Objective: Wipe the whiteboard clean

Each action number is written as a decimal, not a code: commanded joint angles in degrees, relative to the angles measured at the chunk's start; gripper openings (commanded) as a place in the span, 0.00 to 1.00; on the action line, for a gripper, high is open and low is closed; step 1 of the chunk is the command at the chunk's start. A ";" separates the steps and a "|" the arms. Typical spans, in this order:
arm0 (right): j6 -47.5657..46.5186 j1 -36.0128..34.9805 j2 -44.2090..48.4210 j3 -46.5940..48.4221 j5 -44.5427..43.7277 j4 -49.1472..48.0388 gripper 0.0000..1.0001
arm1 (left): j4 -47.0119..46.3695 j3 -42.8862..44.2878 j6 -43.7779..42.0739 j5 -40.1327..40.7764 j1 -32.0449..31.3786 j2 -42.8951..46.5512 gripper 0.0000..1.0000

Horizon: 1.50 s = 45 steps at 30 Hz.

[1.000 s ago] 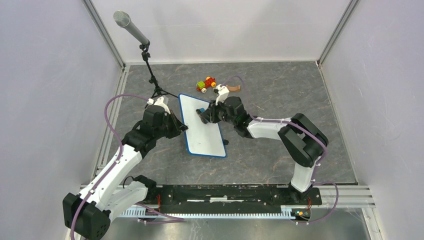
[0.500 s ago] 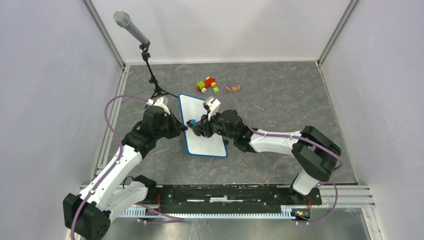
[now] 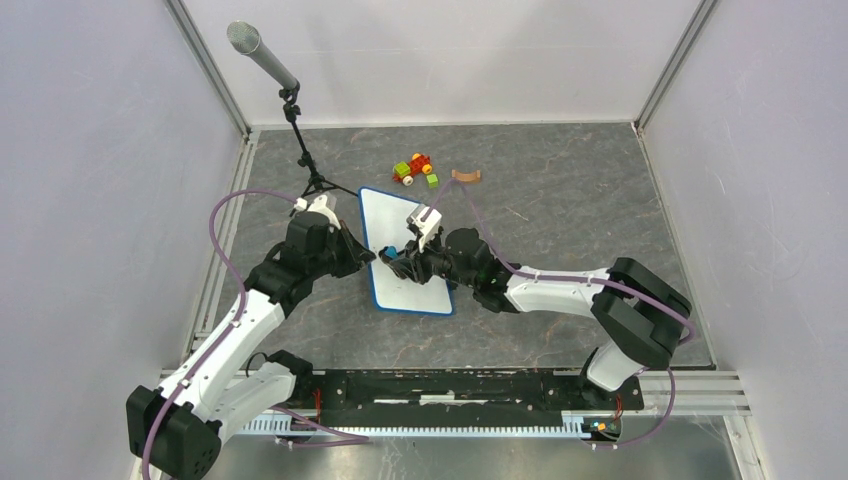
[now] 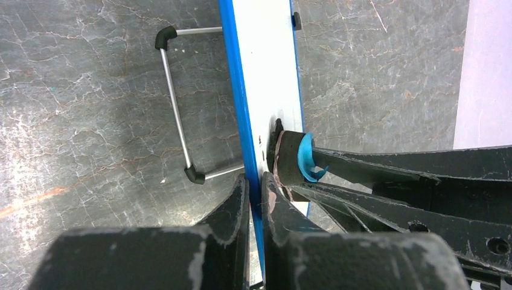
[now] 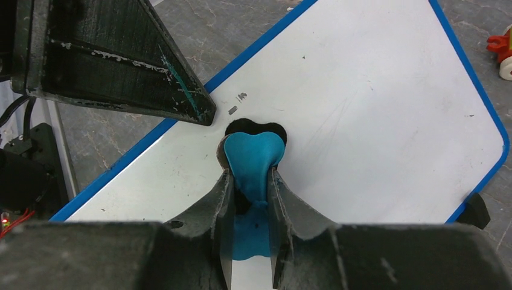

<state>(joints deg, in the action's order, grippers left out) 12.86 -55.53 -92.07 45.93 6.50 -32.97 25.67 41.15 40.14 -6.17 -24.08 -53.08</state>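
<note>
Right pincer (image 3: 400,262) has slid over the last second from the far half of the board (image 3: 395,215) back towards the arms and leftwards. It now sits just beside the left pincer (image 3: 365,255), which has not shifted.

Nearest, the left pincer is pressed together on the board's blue left rim, pinching it and steadying the board on the table (image 3: 560,200). Just to its right, the right pincer is pinching a blue eraser (image 5: 252,158), whose dark pad lies against the white face close to that rim. Just ahead of the eraser, between it and the left pincer's finger, two small grey marks (image 5: 233,110) remain.

Beyond the right pincer the face looks clean and bare of writing right out to the far rounded corner, where a black foot (image 5: 477,208) sticks out. Left of the left pincer, a wire leg (image 4: 175,106) juts out from under the board onto the table. Well beyond both pincers, apart from the board, sit a toy car (image 3: 413,168) and a brown curved piece (image 3: 465,175), with a mic stand (image 3: 304,150) off to the far left.

By my reading the job is nearly done. Most of the face is wiped; what is left is those marks by the rim, then a check of the near end hidden under the right arm
</note>
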 commanded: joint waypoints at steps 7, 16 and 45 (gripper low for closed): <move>-8.43 -7.85 2.77 -0.90 5.26 6.60 0.27 | 0.08 -1.99 -1.73 -7.84 -1.77 -0.99 0.02; -12.33 -8.96 4.45 -1.64 12.06 6.99 0.26 | 0.61 -1.83 -1.80 -7.54 -1.76 -0.60 0.02; -3.75 4.41 11.58 -19.13 7.01 -2.57 0.25 | 2.30 -0.56 -2.96 -7.45 -1.76 -0.71 0.02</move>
<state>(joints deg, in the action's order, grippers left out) 0.69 -57.74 -80.58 31.07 16.27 -35.42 25.30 41.19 40.14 -7.16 -24.10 -52.73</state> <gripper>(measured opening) 0.257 0.105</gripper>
